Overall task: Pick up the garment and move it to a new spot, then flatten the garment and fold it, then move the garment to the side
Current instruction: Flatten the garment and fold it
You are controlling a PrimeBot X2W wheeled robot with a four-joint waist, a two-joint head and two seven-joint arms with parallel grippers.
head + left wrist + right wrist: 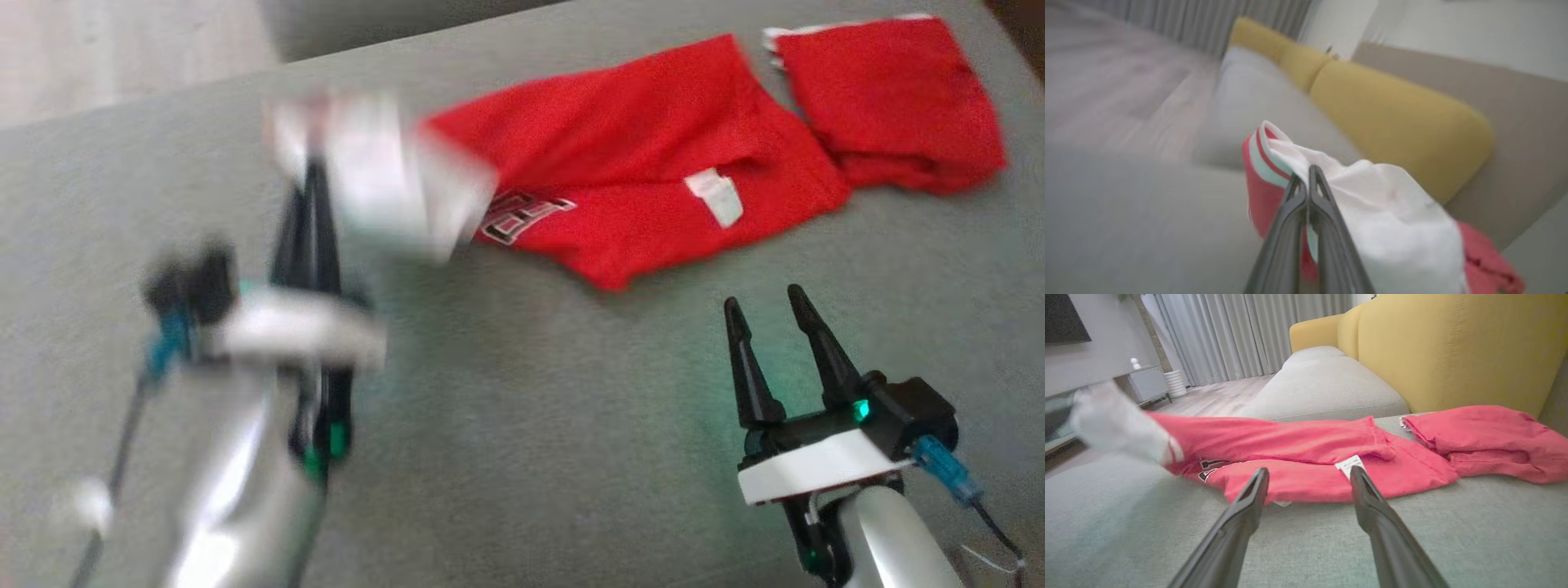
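Note:
The garment (637, 180) is red with a white sleeve, a white tag and dark lettering. It lies crumpled on the grey sofa seat (522, 425). My left gripper (314, 175) is shut on the white sleeve end (1372, 204), which is raised off the seat and motion-blurred. In the left wrist view the two fingers (1308, 173) press together with cloth draped over them. My right gripper (763, 298) stands open and empty, just in front of the garment's near edge (1298, 486). The right wrist view has its fingertips (1309, 471) on either side of the tag area, apart from the cloth.
A second red bundle (894, 102) lies at the far right against the garment; it is a separate piece. The yellow backrest (1453, 347) rises behind. Another grey cushion (1323, 384), wooden floor and curtains lie beyond on the left.

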